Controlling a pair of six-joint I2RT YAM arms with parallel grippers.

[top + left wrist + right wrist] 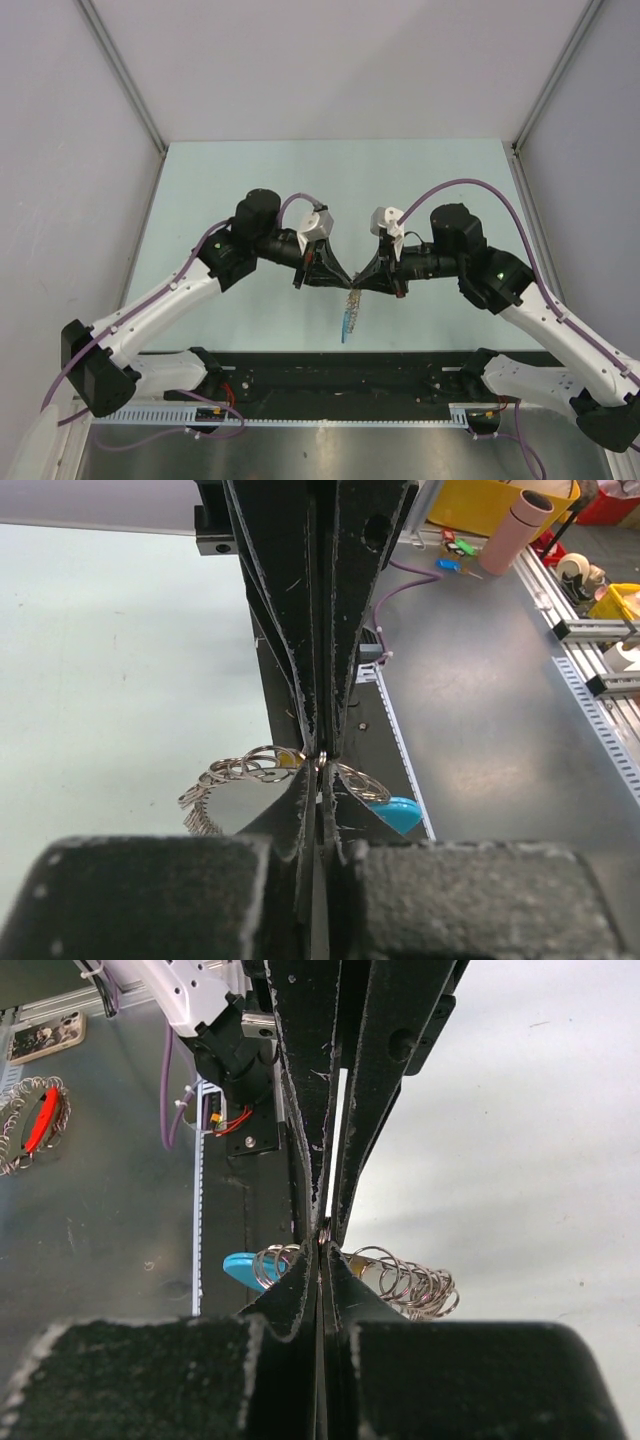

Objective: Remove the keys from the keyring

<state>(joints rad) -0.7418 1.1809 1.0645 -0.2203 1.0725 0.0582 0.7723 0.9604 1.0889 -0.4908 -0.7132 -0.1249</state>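
Both grippers meet tip to tip above the table's near middle. My left gripper (337, 279) and my right gripper (368, 283) are each shut on the thin keyring (325, 759), held in the air between them. The keys (351, 303) dangle below in a silvery bunch with the blue piece (346, 326) lowest. In the left wrist view my left gripper (321, 771) pinches the ring, with keys (228, 777) fanning left and the blue piece (396, 813) right. In the right wrist view my right gripper (322, 1245) pinches it, with keys (415, 1285) right and the blue piece (238, 1267) left.
The pale green table (330, 190) lies beneath, walled at the back and sides. A black base plate (340, 370) and a cable tray (300, 415) run along the near edge. A pink cylinder (514, 532) and a yellow bin (480, 505) stand on the grey bench.
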